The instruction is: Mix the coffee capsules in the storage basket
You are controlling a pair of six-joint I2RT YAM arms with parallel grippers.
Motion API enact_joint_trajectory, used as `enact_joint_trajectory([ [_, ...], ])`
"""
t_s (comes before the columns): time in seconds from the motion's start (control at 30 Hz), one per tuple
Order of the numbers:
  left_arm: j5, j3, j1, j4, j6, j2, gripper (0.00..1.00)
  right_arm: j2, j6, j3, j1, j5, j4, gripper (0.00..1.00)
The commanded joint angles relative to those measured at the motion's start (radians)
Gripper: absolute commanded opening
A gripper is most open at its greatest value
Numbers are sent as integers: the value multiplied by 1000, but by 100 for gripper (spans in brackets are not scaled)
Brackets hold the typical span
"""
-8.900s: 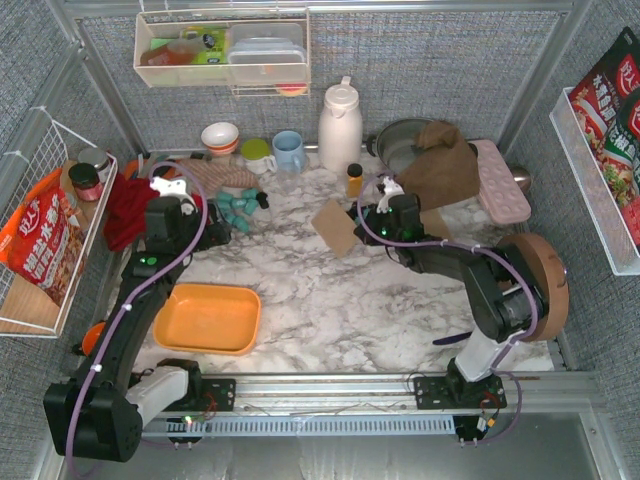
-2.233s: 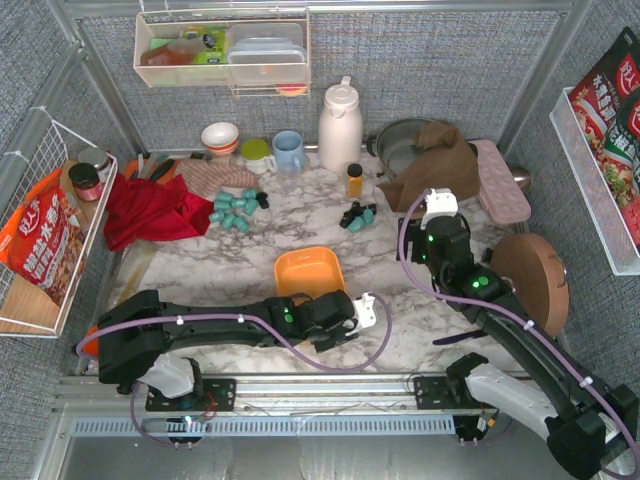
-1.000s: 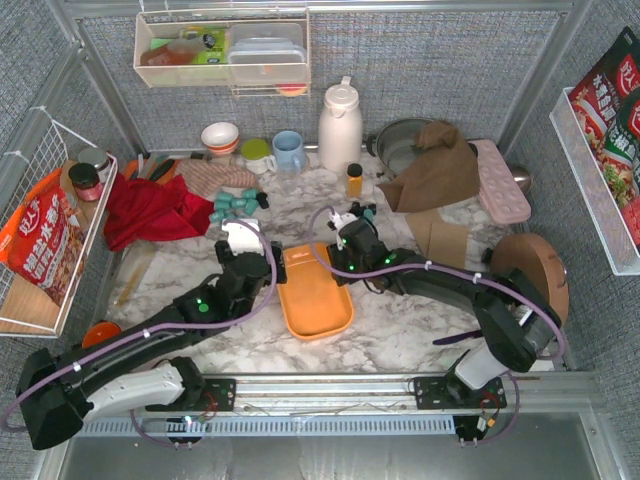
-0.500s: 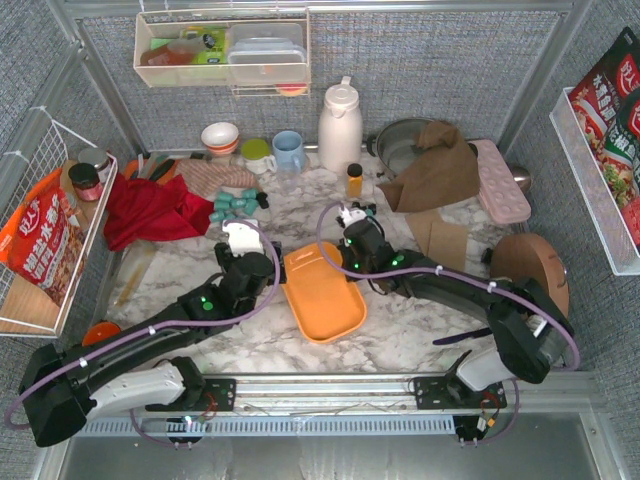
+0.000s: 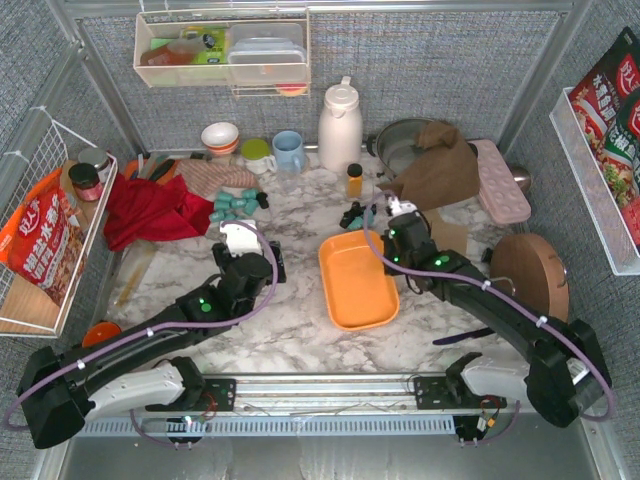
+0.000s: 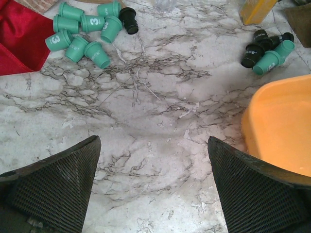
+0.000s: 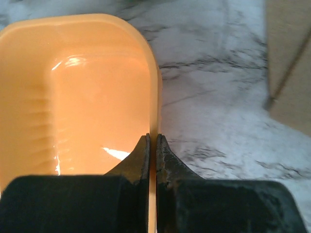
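Observation:
The orange storage basket [image 5: 358,283] lies empty on the marble table, right of centre. My right gripper [image 5: 388,243] is shut on the rim at its far right corner; in the right wrist view the fingers [image 7: 152,141] pinch the thin rim of the basket [image 7: 97,97]. My left gripper [image 5: 262,258] stands open to the left of the basket, and the left wrist view shows only bare marble in the gripper [image 6: 153,141]. Teal coffee capsules with one black one [image 5: 232,206] [image 6: 82,36] lie at the back left. A smaller black and teal group [image 5: 357,215] [image 6: 267,48] lies behind the basket [image 6: 279,131].
An amber bottle [image 5: 354,180] and a white thermos [image 5: 339,125] stand behind the small group. A red cloth [image 5: 150,210] lies at the left. A cardboard piece [image 5: 445,238] and a round wooden board [image 5: 530,270] are at the right. A pan with a brown cloth [image 5: 430,160] sits at the back.
The right gripper shut on the basket's rim and drew the basket to the right, away from the left gripper. The left gripper stayed wide open and moved to the left.

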Motion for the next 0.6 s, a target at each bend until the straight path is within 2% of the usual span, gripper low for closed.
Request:
enact_joint_trajectory([
  [0.0, -10, -6, 1, 27, 1, -4, 99, -38, 13, -17, -94, 38, -53, 0],
  [0.17, -13, -14, 1, 34, 1, -5, 99, -65, 13, -54, -248, 26, -40, 0],
  [0.3, -18, -15, 1, 40, 11, -2, 99, -77, 21, -59, -318, -32, -19, 0],
  [0.47, -32, -12, 2, 47, 27, 2, 99, -66, 58, -50, -318, -176, 43, 0],
  [0.57, -42, -17, 4, 60, 38, 11, 99, -50, 129, -65, -261, -226, 133, 0],
])
